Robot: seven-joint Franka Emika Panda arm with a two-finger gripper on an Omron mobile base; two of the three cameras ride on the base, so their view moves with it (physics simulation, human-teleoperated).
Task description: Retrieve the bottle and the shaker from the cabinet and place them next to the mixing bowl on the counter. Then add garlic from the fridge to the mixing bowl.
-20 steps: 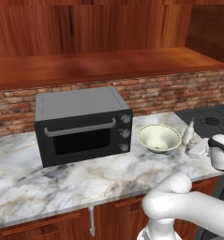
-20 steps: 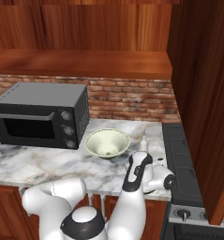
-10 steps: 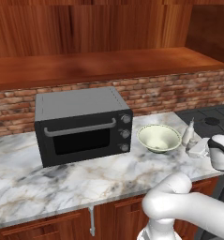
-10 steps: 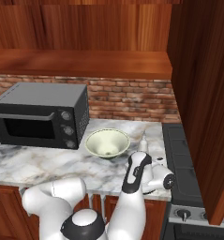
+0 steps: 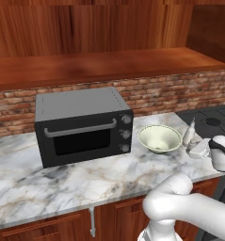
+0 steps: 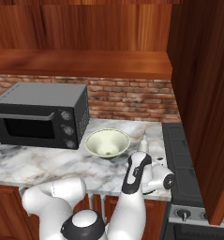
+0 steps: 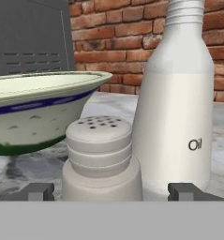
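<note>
Kitchen's pretty cozy: red brick backsplash (image 5: 170, 92) running behind a white-and-grey marble tabletop (image 5: 85, 181), with dark wood cabinets (image 6: 80, 23) overhead and wood cabinet doors (image 5: 43, 228) below. A black toaster oven (image 5: 81, 124) sits on the marble, and a dark stovetop (image 6: 179, 159) sits beside a tall wooden panel (image 6: 202, 93).

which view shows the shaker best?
Hand view: the squat white shaker with a perforated lid sits close and centred, beside the tall white oil bottle. In the left base view it is a small pale shape; in the right base view I cannot make it out.
</note>
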